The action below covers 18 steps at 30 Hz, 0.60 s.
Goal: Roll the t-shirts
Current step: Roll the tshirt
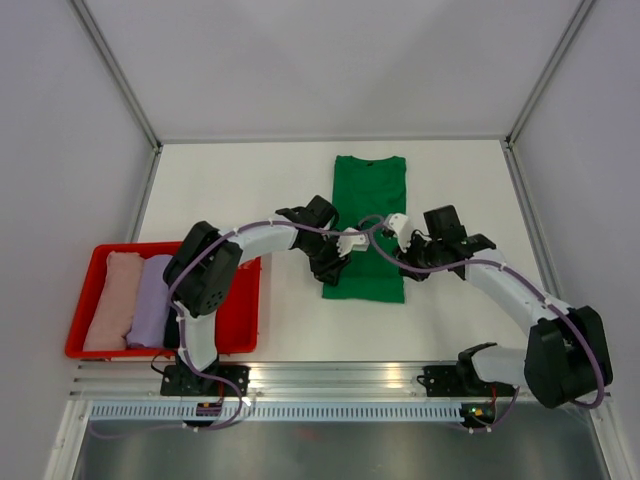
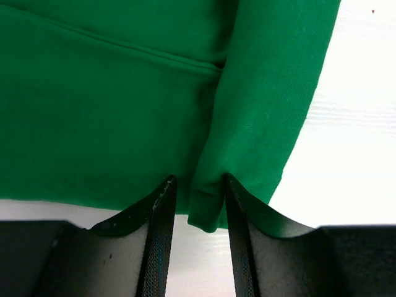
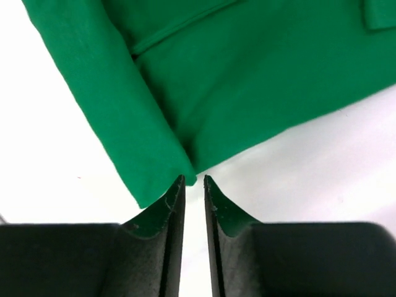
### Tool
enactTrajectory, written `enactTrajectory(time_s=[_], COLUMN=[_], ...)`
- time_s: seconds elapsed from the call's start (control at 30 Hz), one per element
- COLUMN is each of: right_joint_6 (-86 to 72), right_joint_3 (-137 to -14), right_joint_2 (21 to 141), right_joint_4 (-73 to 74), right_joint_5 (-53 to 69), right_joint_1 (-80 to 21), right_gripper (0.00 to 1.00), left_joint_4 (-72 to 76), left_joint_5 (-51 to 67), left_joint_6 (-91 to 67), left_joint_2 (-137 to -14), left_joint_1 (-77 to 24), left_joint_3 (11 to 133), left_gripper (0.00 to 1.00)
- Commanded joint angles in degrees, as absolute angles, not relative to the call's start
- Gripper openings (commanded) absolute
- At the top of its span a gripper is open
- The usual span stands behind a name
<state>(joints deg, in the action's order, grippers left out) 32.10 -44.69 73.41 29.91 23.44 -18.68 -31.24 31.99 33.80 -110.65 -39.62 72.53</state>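
Observation:
A bright green t-shirt (image 1: 369, 215) lies flat on the white table, folded into a long strip with the collar at the far end. My left gripper (image 1: 332, 262) is at its near left corner. In the left wrist view (image 2: 198, 185) the jaws stand apart with a fold of the hem (image 2: 207, 210) between them. My right gripper (image 1: 404, 258) is at the near right corner. In the right wrist view (image 3: 193, 180) the jaws are almost together, above the tip of the hem corner (image 3: 185, 170). Rolled pale pink (image 1: 112, 300), lavender (image 1: 150, 298) and black (image 1: 172, 330) shirts lie in the tray.
A shallow red tray (image 1: 243, 320) stands at the near left, beside the left arm. White walls with metal posts close in the table on three sides. A metal rail runs along the near edge.

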Motion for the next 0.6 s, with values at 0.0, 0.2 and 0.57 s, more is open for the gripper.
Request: enactTrajectory(time_s=[0.0,0.2,0.57], right_joint_6=[22.61,7.23,-18.02], right_joint_3=[-47.64,-46.06,-32.09], right_joint_2=[69.00,61.88,57.83], right_joint_4=[31.29,25.14,14.51], right_joint_5=[26.44,30.50,28.13], right_joint_1=[-17.67,-17.58,-17.14], right_gripper=[0.23,0.09,0.00], left_joint_4=[-29.79,-29.79,-29.88], left_joint_5=[31.90,32.26,31.99], left_joint_6=[32.26,32.08,31.99], left_joint_2=[-110.66,-109.52,-109.51], left_joint_1=[-39.46,-39.46,-39.46], left_joint_3=[73.57,72.77,72.60], left_gripper=[0.43,0.43,0.43])
